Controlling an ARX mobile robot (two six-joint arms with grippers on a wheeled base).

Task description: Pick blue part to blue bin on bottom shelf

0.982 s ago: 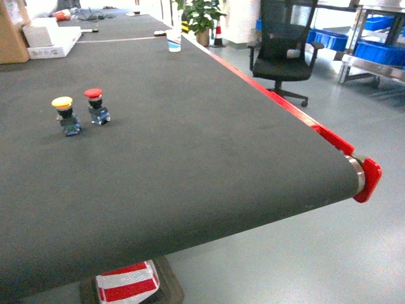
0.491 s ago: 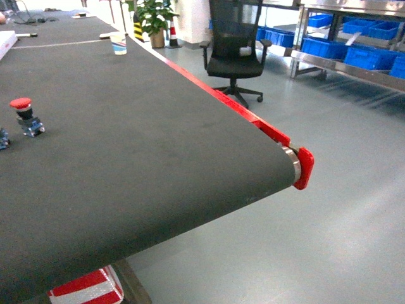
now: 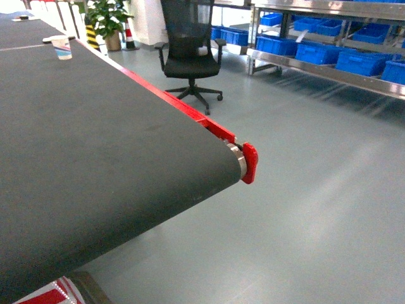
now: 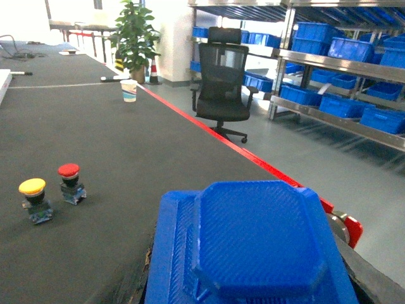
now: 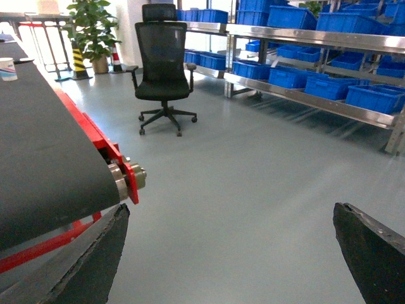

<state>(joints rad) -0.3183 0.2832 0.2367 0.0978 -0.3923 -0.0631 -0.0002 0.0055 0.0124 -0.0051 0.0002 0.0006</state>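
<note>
In the left wrist view, right up close: blue ribbed plastic part (image 4: 253, 247) with an octagonal raised face, filling the lower frame, clamped in the left gripper (image 4: 256, 288), dark fingers (image 4: 144, 278) just peeking out at either side. Held above the black conveyor belt (image 3: 95, 139), near its red end cap (image 3: 250, 163). Over on the belt, well apart from the part: yellow-capped push button (image 4: 33, 199) and red-capped push button (image 4: 68, 182), upright, side by side. Farther along, near the belt's red edge, a white paper cup (image 4: 128, 90). Across the grey floor, well away from the part: blue plastic bins (image 3: 316, 50) lined up on the shiny steel bottom shelf (image 3: 329, 71), more bins on the level above. Black mesh office chair (image 3: 190, 44) between belt and rack, green potted plant (image 4: 136, 35) behind. In the right wrist view: right gripper (image 5: 231, 266) spread wide, nothing between its dark fingers (image 5: 95, 266), hanging over bare floor beside the belt's end.
</note>
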